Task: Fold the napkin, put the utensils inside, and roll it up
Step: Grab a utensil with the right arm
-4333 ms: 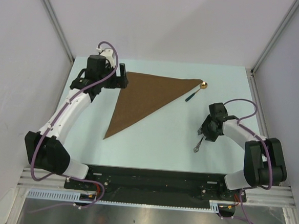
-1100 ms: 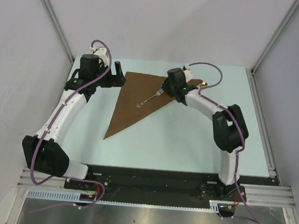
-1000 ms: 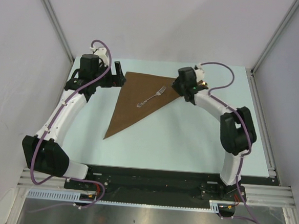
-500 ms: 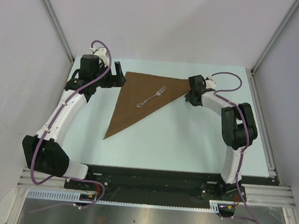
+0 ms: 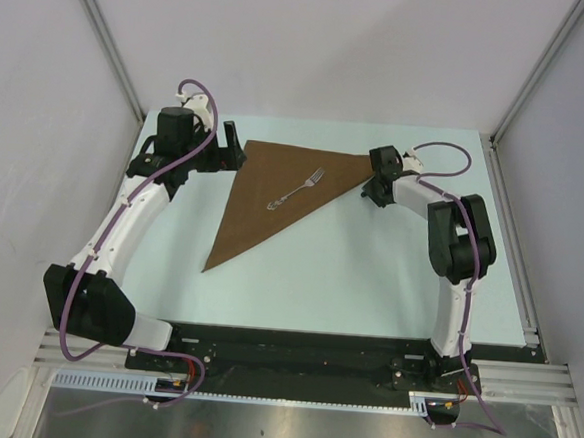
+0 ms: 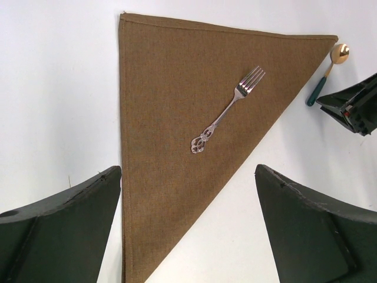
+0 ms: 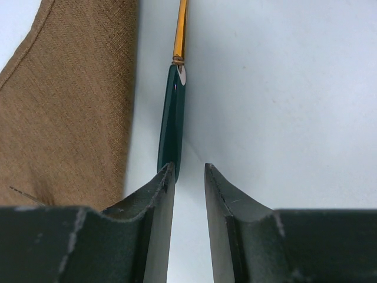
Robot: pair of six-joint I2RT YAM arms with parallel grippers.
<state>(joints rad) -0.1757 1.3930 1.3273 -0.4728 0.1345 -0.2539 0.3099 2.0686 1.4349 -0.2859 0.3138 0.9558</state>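
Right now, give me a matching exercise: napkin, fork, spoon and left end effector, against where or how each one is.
1 napkin
2 fork
3 spoon
4 left end effector

A lying on the napkin
B jaws wide open
C folded into a triangle
D off the napkin, on the bare table

Pairs: 1-C, 2-A, 3-D, 4-B

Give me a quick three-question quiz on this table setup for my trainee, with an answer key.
1. True or false: the fork lies on the napkin.
2. Where is the green-handled spoon? A) on the napkin B) on the table, just off the napkin's edge C) under the fork
3. Which end effector has its fingertips at the spoon's handle?
Key: 1 true; 2 B; 3 the right end effector.
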